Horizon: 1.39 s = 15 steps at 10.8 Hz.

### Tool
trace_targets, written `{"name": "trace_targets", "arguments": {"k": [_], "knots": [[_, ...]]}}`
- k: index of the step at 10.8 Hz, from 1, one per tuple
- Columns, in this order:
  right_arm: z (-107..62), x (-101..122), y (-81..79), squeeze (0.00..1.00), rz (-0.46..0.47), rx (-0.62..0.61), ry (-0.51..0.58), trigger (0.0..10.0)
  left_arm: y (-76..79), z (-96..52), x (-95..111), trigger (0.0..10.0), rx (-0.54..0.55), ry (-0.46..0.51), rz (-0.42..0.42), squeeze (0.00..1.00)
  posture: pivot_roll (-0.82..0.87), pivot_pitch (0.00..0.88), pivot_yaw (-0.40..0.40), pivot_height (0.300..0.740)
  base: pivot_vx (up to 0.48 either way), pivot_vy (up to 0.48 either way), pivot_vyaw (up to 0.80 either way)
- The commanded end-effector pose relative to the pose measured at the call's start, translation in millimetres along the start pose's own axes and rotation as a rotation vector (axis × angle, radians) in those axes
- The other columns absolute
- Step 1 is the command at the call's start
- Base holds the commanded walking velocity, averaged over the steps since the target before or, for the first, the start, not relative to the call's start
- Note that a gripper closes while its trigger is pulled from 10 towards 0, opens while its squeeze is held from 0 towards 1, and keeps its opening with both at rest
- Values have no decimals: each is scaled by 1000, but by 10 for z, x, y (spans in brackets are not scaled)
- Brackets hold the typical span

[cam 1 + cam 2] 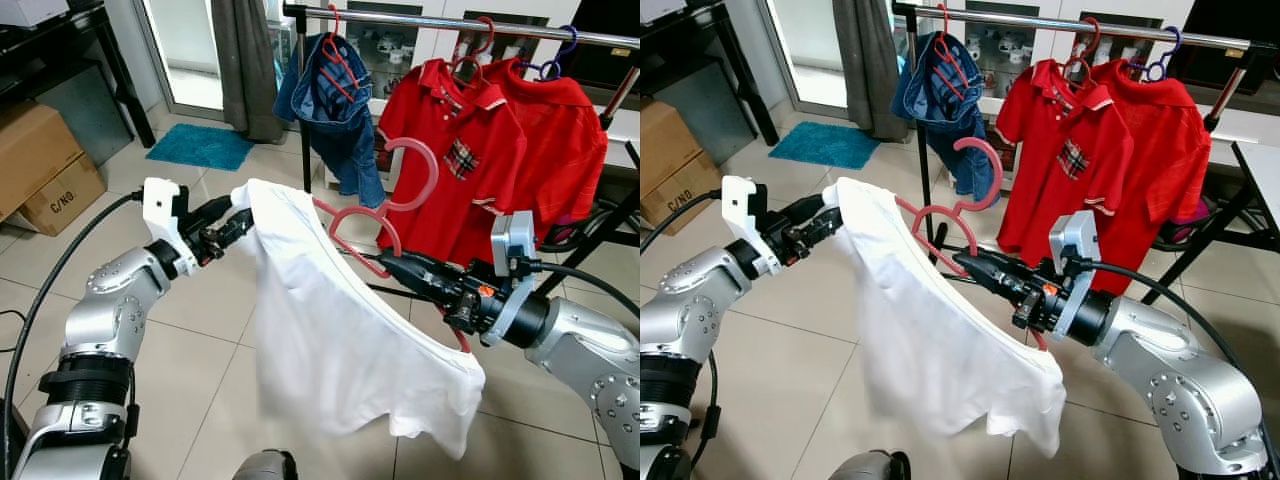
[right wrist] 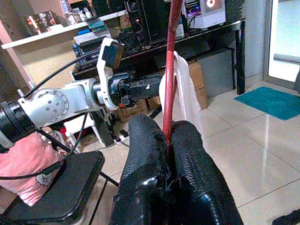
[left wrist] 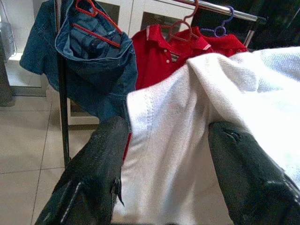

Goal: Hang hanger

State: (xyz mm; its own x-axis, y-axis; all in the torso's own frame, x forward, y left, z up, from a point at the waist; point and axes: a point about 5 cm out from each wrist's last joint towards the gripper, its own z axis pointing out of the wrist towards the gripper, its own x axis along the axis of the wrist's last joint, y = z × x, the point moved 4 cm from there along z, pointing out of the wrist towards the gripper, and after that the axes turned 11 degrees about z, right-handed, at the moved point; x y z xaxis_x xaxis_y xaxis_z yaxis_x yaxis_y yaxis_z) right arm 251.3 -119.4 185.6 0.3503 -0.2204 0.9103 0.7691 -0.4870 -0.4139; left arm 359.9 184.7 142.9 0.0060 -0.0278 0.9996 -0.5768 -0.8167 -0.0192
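White shirt on a pink hanger, held up before the clothes rail.

The right hand (image 1: 975, 265) is clenched on the pink hanger (image 1: 940, 225), whose hook rises below the rail (image 1: 1060, 25). The left hand (image 1: 235, 225) grasps the white shirt (image 1: 340, 340) at its shoulder, away from the hanging red polo shirts (image 1: 480, 150).

We counted one white shirt (image 1: 340, 340), two red polo shirts (image 1: 450, 170) (image 1: 560, 140) and one blue denim garment (image 1: 335, 110) on one clothes rail (image 1: 450, 22). We saw one pink hanger (image 1: 375, 225), two cardboard boxes (image 1: 35, 150) (image 1: 60, 200) and one teal mat (image 1: 200, 146).
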Motion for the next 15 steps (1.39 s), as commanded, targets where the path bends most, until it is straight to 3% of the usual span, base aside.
{"name": "trace_targets", "arguments": {"k": [1, 9, 13, 15], "knots": [[-18, 80, -81, 0, -30, 36, 16, 10000, -5, 2, 27, 0, -3, 17, 2, 0, 9, 30, 68, 740, 0, 0, 0], [-12, 63, -62, 0, -21, 24, 9, 10000, -9, -48, 72, 0, -15, 39, 4, 0, 10, 23, 70, 740, 0, 0, 0], [-21, 20, 130, 0, -30, -81, -21, 10000, -209, -225, 302, 0, 93, 134, 51, 0, 22, 34, 60, 740, 0, 0, 0], [-21, -26, 176, 0, -38, -106, -48, 10000, -268, -269, 367, 0, 111, 134, 112, 0, 22, 34, 60, 740, 0, 0, 0]]}}
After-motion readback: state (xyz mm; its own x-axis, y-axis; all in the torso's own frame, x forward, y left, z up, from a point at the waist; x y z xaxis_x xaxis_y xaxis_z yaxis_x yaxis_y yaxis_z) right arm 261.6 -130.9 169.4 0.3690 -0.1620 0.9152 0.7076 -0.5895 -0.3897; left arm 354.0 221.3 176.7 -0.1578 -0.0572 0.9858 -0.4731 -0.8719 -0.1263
